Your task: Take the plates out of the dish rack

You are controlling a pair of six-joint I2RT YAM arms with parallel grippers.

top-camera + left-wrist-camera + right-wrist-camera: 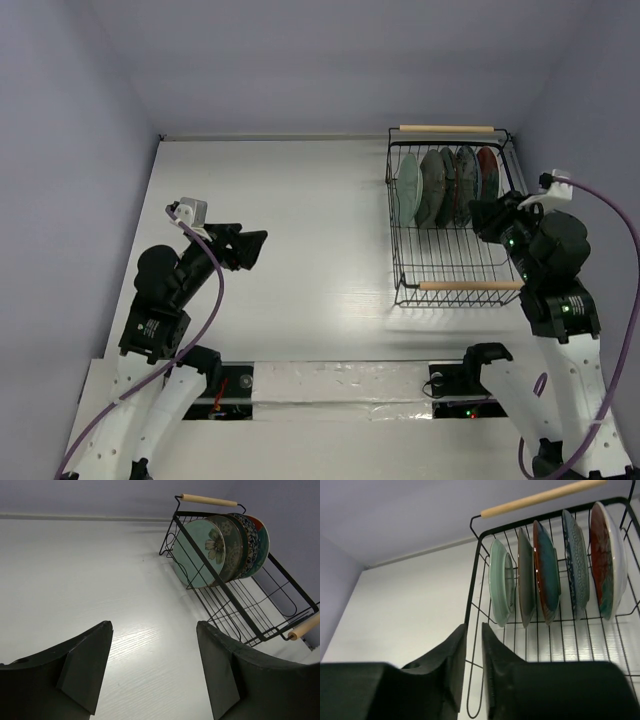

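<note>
The black wire dish rack (393, 232) with two wooden rod handles stands at the right of the white table. Several plates stand on edge in its far half: pale green (408, 188) at the left, then dark grey (432, 185), and red (489, 172) at the right end. The right wrist view shows pale green (500, 587), dark grey (525, 580), teal (547, 570), blue floral (575, 560) and red (607, 555). My right gripper (480, 222) hovers over the rack's right side, near the plates, its jaws almost together and empty (473, 627). My left gripper (258, 245) is open and empty over bare table (154, 630), far left of the rack (240, 605).
The rack's near wooden handle (470, 286) lies just in front of my right arm; the far handle (447, 128) is by the back wall. Purple walls close in the table at the back and both sides. A taped strip (340, 380) runs along the near edge.
</note>
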